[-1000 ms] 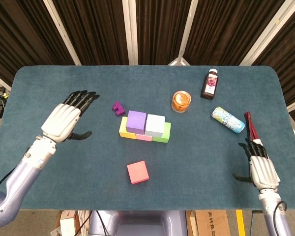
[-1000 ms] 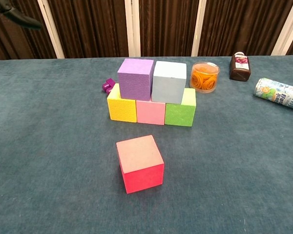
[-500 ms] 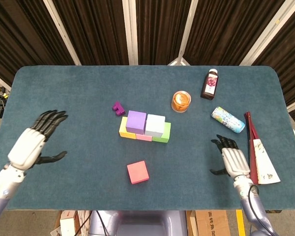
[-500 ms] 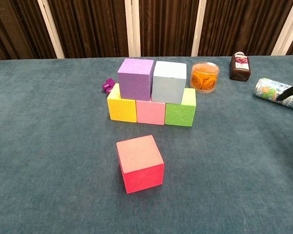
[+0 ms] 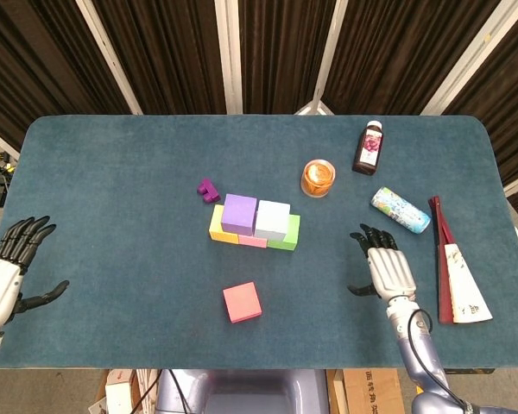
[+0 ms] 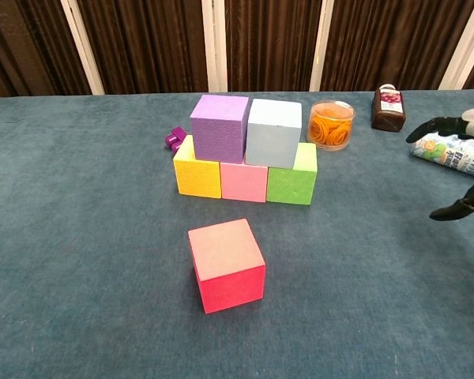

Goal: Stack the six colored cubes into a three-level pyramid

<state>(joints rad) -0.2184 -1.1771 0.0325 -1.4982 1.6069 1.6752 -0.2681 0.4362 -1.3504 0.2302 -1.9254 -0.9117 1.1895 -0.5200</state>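
Observation:
A yellow cube (image 6: 197, 175), a light pink cube (image 6: 244, 182) and a green cube (image 6: 292, 184) form a row on the table. On top of them sit a purple cube (image 6: 219, 126) and a pale blue cube (image 6: 273, 132), side by side. A red-pink cube (image 6: 226, 264) (image 5: 242, 302) lies alone in front of the stack. My right hand (image 5: 387, 269) (image 6: 460, 158) hovers open to the right of the stack, empty. My left hand (image 5: 4, 278) is open at the table's left edge, far from the cubes.
A small purple block (image 5: 208, 190) lies behind the stack's left end. An orange jar (image 5: 318, 178), a dark bottle (image 5: 369, 148) and a lying patterned tube (image 5: 400, 210) stand at the back right. A folded fan (image 5: 453, 276) lies at the right edge.
My left hand has drawn back from beside the stack to the table's left edge. My right hand has moved in from the right edge toward the stack. The cubes have not moved.

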